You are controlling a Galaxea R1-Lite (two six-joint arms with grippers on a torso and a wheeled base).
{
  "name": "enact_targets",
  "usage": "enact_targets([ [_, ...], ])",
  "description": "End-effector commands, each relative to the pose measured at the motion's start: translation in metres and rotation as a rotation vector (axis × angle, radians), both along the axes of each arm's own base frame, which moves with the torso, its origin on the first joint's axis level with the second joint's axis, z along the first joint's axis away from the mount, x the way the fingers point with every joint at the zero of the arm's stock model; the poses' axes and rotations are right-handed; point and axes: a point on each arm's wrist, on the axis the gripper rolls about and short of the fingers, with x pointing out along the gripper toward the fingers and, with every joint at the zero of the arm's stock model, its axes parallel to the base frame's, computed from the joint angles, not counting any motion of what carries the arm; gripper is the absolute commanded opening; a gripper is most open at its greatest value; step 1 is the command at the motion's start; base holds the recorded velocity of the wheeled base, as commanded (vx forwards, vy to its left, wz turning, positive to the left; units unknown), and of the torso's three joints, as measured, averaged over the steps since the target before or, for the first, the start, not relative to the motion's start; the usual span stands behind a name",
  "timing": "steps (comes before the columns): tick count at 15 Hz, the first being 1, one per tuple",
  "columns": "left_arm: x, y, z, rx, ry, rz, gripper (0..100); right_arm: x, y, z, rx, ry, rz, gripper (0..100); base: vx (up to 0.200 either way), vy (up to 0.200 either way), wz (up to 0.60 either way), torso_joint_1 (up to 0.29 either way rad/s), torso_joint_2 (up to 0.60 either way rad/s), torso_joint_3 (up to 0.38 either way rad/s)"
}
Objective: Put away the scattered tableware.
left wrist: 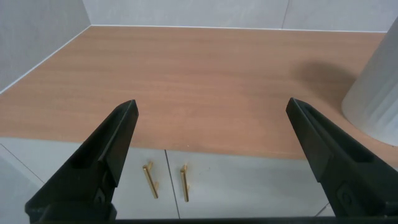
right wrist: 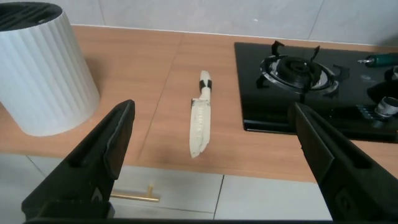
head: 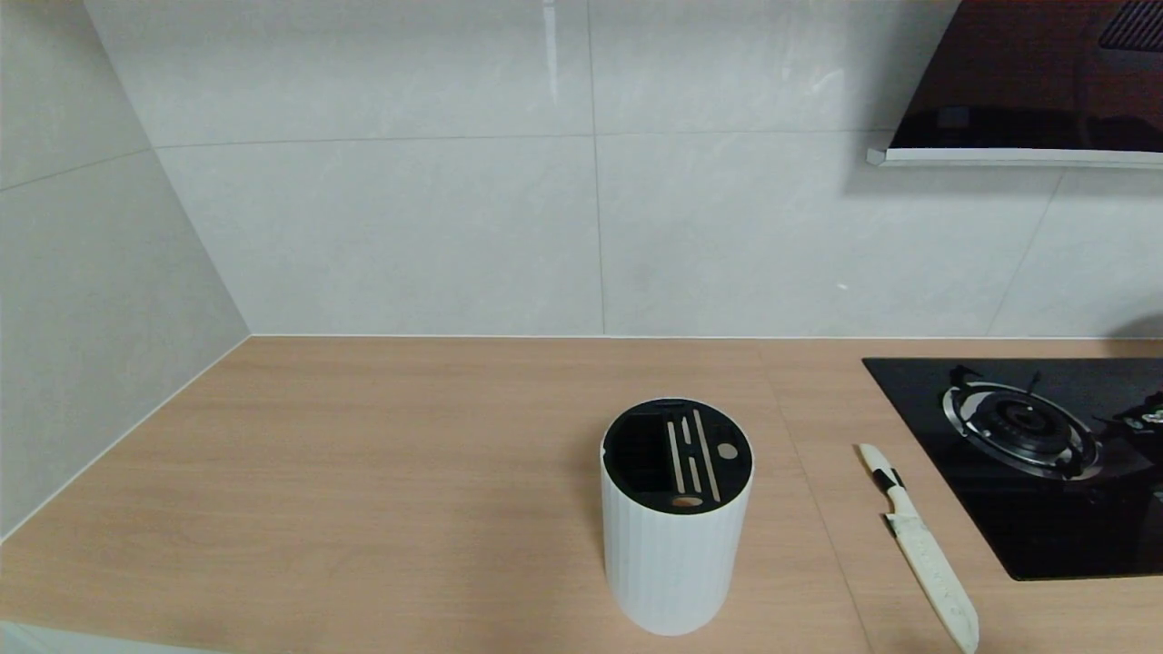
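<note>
Pale wood-grain table (head: 409,472) runs from the tiled corner at far left to a black glass hob (head: 1072,518) set into its right end, with one burner ring (head: 1018,427) on it.

A white ribbed knife holder (head: 672,545) stands upright near the front edge, about mid-table. Its black top carries narrow slots on the right and a wider opening on the left.

The task's thing, a white knife (head: 922,549), lies flat on the table between the holder and the hob, apart from both. Its black-banded handle points far and its broader blade end points near.

The right gripper (right wrist: 212,107) hangs off the near edge in front of the knife, fingers spread wide and holding nothing. The left gripper (left wrist: 211,109) is likewise spread and empty, off the near edge to the left of the holder.

Step in hand, as judged: the approach — nothing is grasped yet and the knife is not yet stowed.

The next move likely calls for the right gripper to come down over the handle, close across its narrow width and lift. It would then have to turn the blade downward and line it up with a slot — a thin target that leaves little room for tilt.
</note>
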Motion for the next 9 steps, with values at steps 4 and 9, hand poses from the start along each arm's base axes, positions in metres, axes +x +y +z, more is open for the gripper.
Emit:
enact_targets([
  [4, 0.000, 0.000, 0.000, 0.000, 0.001, 0.001, 100, 0.046, 0.001, 0.064, 0.006, 0.244, 0.070, 100, 0.000, 0.000, 0.00, 0.000, 0.00, 0.000],
  [9, 0.000, 0.000, 0.000, 0.000, 0.001, 0.001, 100, 0.142, 0.016, 0.070, -0.012, 0.601, 0.170, 100, 0.000, 0.000, 0.00, 0.000, 0.00, 0.000],
])
